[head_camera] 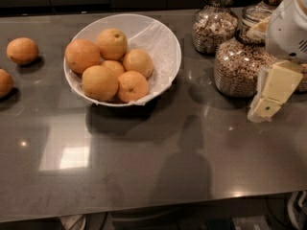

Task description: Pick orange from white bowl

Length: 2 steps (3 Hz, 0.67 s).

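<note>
The white bowl (165, 42), lined with crinkled white paper, stands at the back left of centre on the dark counter. It holds several oranges. A large, paler orange (112, 43) lies at the back of the pile, with the others packed around and in front of it. My gripper (263, 110) hangs from the white arm at the right edge, over the counter in front of the glass jars. It is well to the right of the bowl and holds nothing that I can see.
Two loose oranges (22, 50) (5, 82) lie on the counter at the far left. Glass cereal jars (238, 66) (214, 28) stand at the back right, just behind my gripper. The counter's front edge (144, 207) runs along the bottom.
</note>
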### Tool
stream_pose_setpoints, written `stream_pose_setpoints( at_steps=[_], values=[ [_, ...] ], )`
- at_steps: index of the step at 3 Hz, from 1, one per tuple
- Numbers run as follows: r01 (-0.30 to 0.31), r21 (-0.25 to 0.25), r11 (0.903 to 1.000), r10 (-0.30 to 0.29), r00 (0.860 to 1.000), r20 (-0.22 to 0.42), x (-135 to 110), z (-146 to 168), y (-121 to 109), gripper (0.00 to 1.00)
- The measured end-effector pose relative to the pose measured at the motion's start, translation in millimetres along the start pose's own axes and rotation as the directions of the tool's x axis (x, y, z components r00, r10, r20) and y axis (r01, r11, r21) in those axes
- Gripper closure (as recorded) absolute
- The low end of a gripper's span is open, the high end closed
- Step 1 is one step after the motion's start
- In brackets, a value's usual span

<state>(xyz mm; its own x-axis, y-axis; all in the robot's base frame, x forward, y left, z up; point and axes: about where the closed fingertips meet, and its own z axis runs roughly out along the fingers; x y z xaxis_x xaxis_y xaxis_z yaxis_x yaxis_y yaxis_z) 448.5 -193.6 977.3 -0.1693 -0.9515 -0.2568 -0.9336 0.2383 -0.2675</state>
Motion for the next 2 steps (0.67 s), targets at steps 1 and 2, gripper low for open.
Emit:
stream_pose_setpoints(
  at_steps=[1,2],
  values=[
    [0.103,0.028,0.9943,-0.105,0.987,0.118,-47.3,-0.2,0.3,0.0],
    [0.103,0.028,0.9943,-0.106,0.987,0.119,-47.6,-0.1,0.3,0.0]
  ],
)
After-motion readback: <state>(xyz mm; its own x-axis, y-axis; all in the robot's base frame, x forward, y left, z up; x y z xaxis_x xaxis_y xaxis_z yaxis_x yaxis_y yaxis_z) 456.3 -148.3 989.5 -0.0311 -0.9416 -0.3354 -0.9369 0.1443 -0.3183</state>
